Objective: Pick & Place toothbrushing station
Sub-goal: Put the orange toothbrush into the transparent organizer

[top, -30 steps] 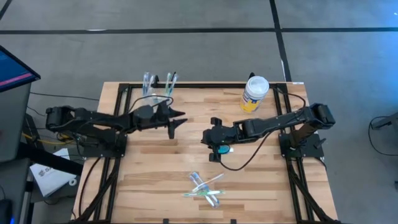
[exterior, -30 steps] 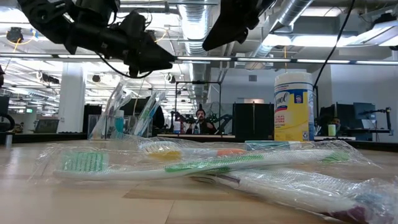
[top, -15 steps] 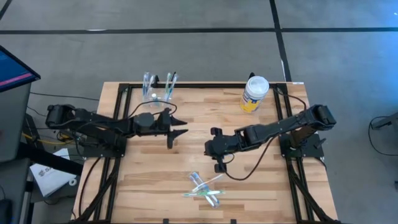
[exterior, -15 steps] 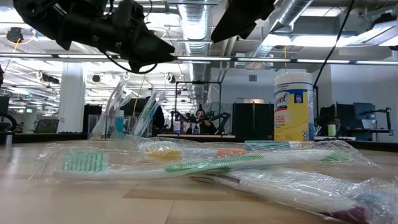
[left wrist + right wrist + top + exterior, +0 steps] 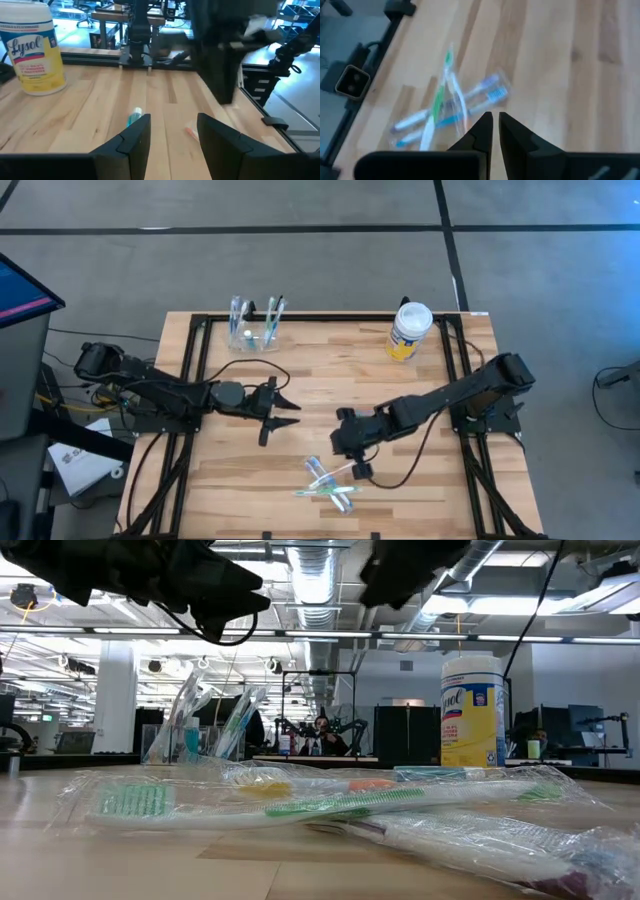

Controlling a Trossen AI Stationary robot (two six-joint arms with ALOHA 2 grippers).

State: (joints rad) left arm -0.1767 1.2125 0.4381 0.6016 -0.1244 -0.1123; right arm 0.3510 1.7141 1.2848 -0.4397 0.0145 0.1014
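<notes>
Just past the right gripper (image 5: 495, 131), the wrapped toothbrushes (image 5: 447, 112) smear into blur, and the other arm (image 5: 220, 45) beyond the left gripper (image 5: 172, 137) is blurred too.

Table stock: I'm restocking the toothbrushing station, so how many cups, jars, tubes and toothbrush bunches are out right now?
Cup: 1
Jar: 1
Tubes: 2
Toothbrush bunches: 2, one standing in the cup, one loose in wrap
Total: 6

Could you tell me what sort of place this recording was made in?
Probably an open-plan robotics lab or workshop: exposed silver ceiling ducts, dark desks with monitors behind the pale wooden slat table, and a person seated at another robot rig.
</notes>
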